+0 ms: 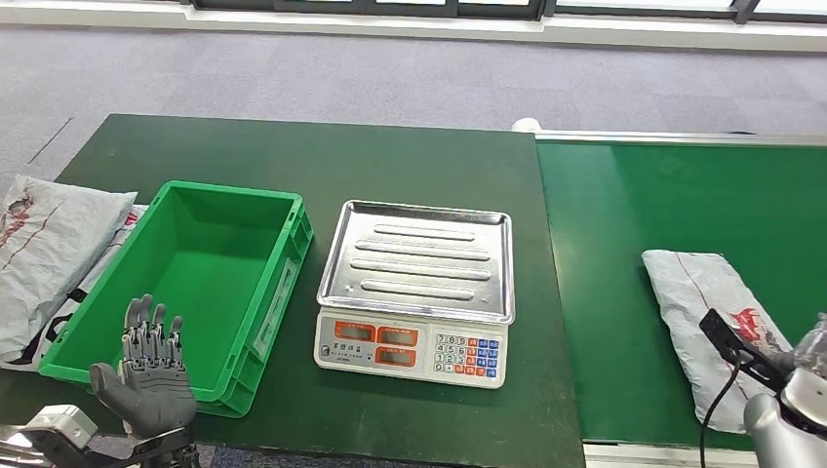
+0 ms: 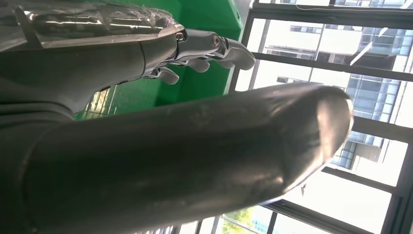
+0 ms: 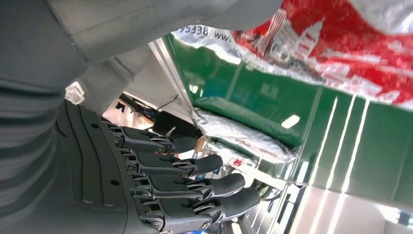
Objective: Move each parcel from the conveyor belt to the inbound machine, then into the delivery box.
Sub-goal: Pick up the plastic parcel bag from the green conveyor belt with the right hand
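Head view: scale (image 1: 414,292) between crate (image 1: 185,283) and parcel (image 1: 717,327).

Scale tray (image 1: 419,255) ribbed bright metal, glossy; crate (image 1: 185,283) smooth green plastic with slight sheen; parcel (image 1: 712,312) crinkled grey plastic film; surface (image 1: 322,156) and belt (image 1: 663,205) matt green; left hand (image 1: 151,375) fingers (image 1: 146,341) dull grey metal.

A dark green worktop (image 1: 390,156) carries a green crate (image 1: 195,283) and a scale (image 1: 414,292); a grey parcel (image 1: 712,322) lies on the adjoining conveyor belt (image 1: 634,214).
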{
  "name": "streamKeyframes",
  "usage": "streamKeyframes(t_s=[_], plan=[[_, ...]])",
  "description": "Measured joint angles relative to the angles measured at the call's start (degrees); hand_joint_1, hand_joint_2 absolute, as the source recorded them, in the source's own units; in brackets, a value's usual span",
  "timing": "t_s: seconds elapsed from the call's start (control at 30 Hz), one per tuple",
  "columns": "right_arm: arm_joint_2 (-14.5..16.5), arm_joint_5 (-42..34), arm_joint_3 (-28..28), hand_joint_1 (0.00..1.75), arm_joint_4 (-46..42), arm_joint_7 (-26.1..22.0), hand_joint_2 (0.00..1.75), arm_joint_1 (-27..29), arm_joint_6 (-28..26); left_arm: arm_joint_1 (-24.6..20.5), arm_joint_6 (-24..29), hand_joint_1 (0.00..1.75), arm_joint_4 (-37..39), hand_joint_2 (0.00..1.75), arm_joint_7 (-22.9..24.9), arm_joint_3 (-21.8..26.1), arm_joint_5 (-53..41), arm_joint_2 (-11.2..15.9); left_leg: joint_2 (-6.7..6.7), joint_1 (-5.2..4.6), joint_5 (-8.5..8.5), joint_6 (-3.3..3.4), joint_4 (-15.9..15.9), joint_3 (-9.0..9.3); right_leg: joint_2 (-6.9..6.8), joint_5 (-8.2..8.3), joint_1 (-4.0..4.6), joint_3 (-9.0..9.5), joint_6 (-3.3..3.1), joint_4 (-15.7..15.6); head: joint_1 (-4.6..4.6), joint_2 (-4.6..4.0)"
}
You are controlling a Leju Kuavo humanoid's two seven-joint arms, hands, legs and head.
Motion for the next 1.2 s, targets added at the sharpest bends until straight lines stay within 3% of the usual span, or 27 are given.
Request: streamKeyframes(t_s=[0.43, 0.67, 0.8, 0.97, 1.2], plan=[[2.03, -6.54, 1.72, 0.00, 5.15, -12.52, 1.75, 4.61, 11.60, -0.08, -0.46, 0.00, 1.35, 0.00, 0.50, 0.13, -0.30, 0.02, 0.01, 0.10, -0.05, -0.05, 0.00, 0.05, -0.01, -0.07, 0.10, -0.02, -0.08, -0.01, 0.00, 0.00], [2.22, -12.02, 4.86, 0.00, 4.02, -14.92, 1.75, 8.09, 14.29, -0.18, -0.30, 0.00, 2.41, 0.00, 0.50, 0.13, -0.32, 0.06, 0.06, 0.18, -0.23, -0.09, 0.00, 0.50, 0.08, -0.21, 0.19, 0.34, -0.09, -0.06, -0.01, 0.00], [2.40, -13.73, 6.36, 1.75, 2.49, -16.69, 1.75, 9.44, 14.86, -0.29, -0.16, 0.00, 2.96, 0.00, 0.47, 0.13, -0.32, 0.14, 0.10, 0.24, -0.30, -0.18, 0.00, 0.68, 0.14, -0.26, 0.30, 0.54, -0.12, -0.06, 0.00, 0.00], [2.79, -13.93, 8.86, 1.75, 0.49, -18.45, 1.75, 10.40, 13.36, -0.33, -0.30, 0.00, 3.18, 0.00, 0.34, 0.13, -0.32, 0.15, 0.47, 0.27, -0.42, -0.26, 0.00, 0.86, 0.49, -0.25, 0.37, 0.63, -0.16, -0.06, -0.01, 0.00], [4.28, -13.19, 11.37, 1.75, -3.45, -17.78, 1.75, 11.47, 7.01, -0.29, -1.14, 0.00, 3.13, 0.00, 0.08, 0.28, -0.34, 0.14, 0.60, 0.28, -0.42, -0.28, 0.00, 0.83, 0.58, -0.20, 0.42, 0.67, -0.24, -0.05, 0.00, 0.00]])
